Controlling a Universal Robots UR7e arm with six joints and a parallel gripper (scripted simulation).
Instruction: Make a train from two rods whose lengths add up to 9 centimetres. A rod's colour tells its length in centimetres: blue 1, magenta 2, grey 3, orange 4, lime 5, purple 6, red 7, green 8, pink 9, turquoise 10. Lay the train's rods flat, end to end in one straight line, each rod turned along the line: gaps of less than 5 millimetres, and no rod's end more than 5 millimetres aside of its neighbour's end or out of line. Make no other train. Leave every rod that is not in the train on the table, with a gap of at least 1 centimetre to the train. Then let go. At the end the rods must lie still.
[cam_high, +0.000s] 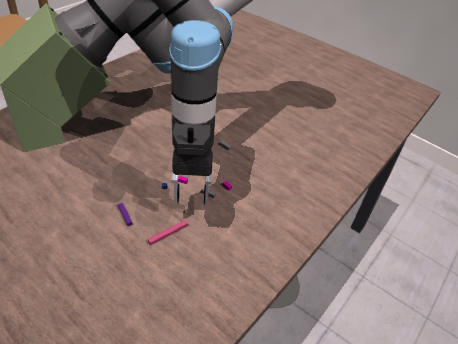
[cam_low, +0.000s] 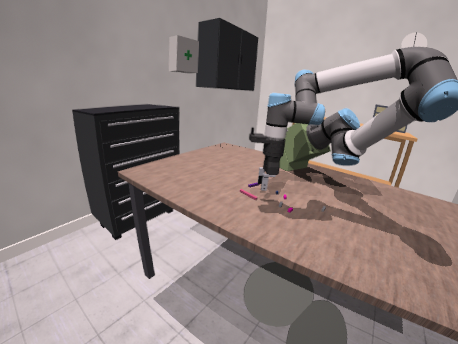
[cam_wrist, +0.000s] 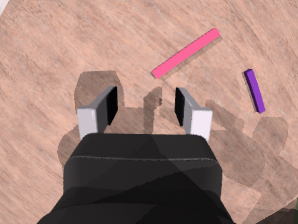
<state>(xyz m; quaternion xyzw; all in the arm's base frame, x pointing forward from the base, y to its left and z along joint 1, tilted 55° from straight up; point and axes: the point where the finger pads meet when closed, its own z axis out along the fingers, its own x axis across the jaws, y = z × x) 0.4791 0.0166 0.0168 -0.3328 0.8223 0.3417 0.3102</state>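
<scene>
My gripper (cam_high: 191, 202) (cam_low: 263, 186) (cam_wrist: 146, 98) is open and empty above the table. A purple rod (cam_high: 125, 214) (cam_low: 254, 185) (cam_wrist: 255, 91) and a long pink rod (cam_high: 168, 232) (cam_low: 248, 194) (cam_wrist: 186, 53) lie flat and apart. One grey rod (cam_high: 212, 194) (cam_low: 281, 204) is partly behind a finger in the top view; another grey rod (cam_high: 225, 145) (cam_low: 324, 208) lies farther back. One magenta rod (cam_high: 183, 180) (cam_low: 285, 197) shows between the fingers in the top view, behind them; another magenta rod (cam_high: 227, 185) (cam_low: 290, 209) lies to the right. No rods lie end to end.
A small blue rod (cam_high: 164, 185) (cam_low: 277, 192) lies left of the fingers in the top view. The green robot stand (cam_high: 35, 95) (cam_low: 295, 150) is at the table's back left in that view. The wooden table (cam_high: 75, 280) ends at a diagonal edge on the right.
</scene>
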